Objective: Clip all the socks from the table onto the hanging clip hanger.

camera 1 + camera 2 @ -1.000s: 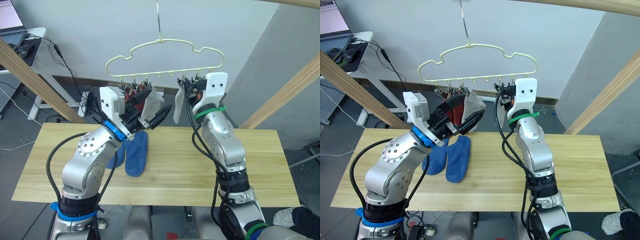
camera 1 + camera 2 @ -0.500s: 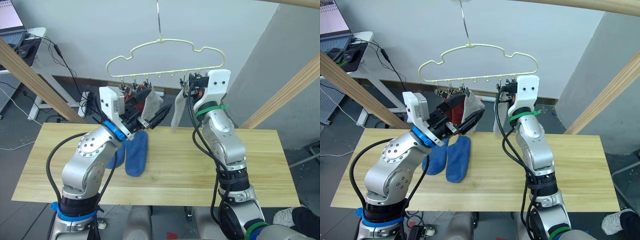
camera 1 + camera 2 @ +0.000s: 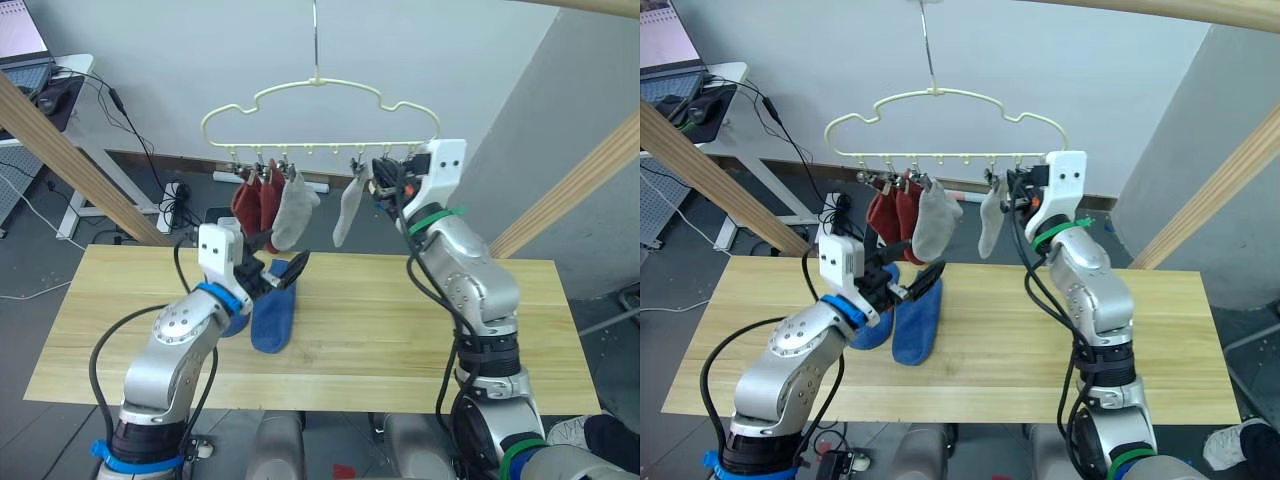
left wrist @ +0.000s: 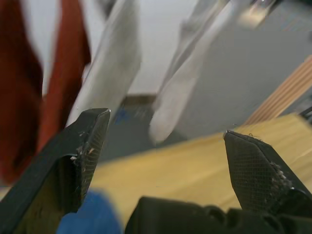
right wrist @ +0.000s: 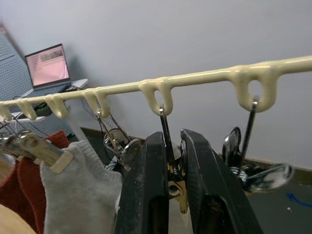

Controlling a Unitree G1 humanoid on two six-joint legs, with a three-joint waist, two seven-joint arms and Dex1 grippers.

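Left gripper (image 3: pixel 279 268) spread wide over two blue socks (image 3: pixel 273 316) lying on the table (image 3: pixel 380 330). Above, clip hanger (image 3: pixel 320 112) carrying two rust red socks (image 3: pixel 253 199), then two light grey socks (image 3: pixel 291 208). Right gripper (image 5: pixel 168 146) pinched onto a metal clip (image 5: pixel 173 178).

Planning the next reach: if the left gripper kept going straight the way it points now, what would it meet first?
Probably the second grey sock hanging from the clip hanger, straight ahead between the open left gripper fingers; depth is unclear, so it might pass below.
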